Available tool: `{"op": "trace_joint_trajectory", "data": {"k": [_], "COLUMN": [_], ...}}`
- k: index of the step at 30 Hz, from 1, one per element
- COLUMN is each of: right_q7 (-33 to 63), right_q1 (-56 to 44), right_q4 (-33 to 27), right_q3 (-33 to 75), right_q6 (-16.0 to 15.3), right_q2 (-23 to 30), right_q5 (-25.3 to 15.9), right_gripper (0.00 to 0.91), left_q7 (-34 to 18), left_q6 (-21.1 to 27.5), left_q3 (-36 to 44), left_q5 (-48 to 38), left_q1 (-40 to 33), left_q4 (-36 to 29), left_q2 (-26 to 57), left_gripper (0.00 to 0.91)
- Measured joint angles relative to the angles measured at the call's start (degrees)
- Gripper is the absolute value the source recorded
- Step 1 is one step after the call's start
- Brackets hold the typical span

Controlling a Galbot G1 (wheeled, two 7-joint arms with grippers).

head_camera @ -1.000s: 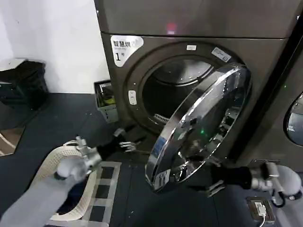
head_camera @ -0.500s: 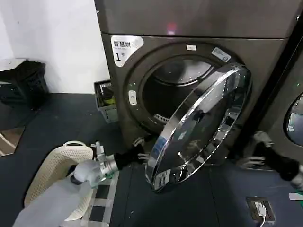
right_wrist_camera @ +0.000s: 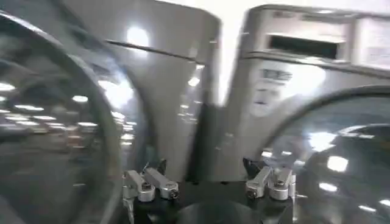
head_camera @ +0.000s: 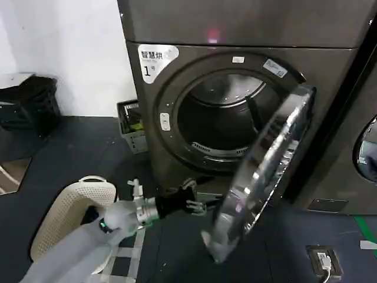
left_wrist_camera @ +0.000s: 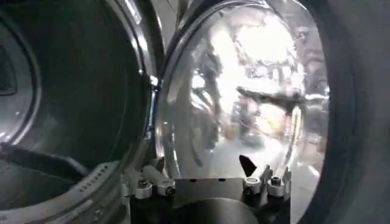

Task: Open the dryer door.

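The dryer [head_camera: 235,23], dark grey-brown with a white "1" label [head_camera: 154,59], stands with its drum mouth [head_camera: 218,124] uncovered. The dryer door [head_camera: 268,165] hangs swung out on its right-hand hinge, nearly edge-on, chrome rim towards me. My left gripper [head_camera: 199,206] is low beside the door's lower rim, open with nothing between its fingers. In the left wrist view, the left gripper [left_wrist_camera: 201,173] faces the door's inner glass [left_wrist_camera: 256,91], with the drum [left_wrist_camera: 67,91] beside it. The right gripper [right_wrist_camera: 204,176] is open and holds nothing, in front of the machines' fronts.
A white basket [head_camera: 65,218] sits on the floor under my left arm, next to a checkered mat [head_camera: 126,259]. A small crate [head_camera: 131,124] stands by the wall and a black bin [head_camera: 29,106] farther left. The neighbouring machine [head_camera: 365,147] is at the right.
The door has swung farther open to the right. My left gripper has moved right along with its lower edge. The right arm has left the head view.
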Motion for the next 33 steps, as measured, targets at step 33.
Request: {"op": "trace_joint_trajectory", "data": {"k": [33], "right_q7": [17.1], "right_q1": [-6.6], "right_q4": [-13.2], "right_q3": [30.6], "right_q6": [0.4], "right_q2": [-4.8], "right_q5": [-7.4], "right_gripper": [0.907], "left_q7": [-5.2], "left_q6": [0.5], "left_q3": [20.3], "left_q5": [-3.5], "left_q1": [-17.9], "left_q4": [9.1], "left_q2": [-16.6], "left_gripper": [0.907]}}
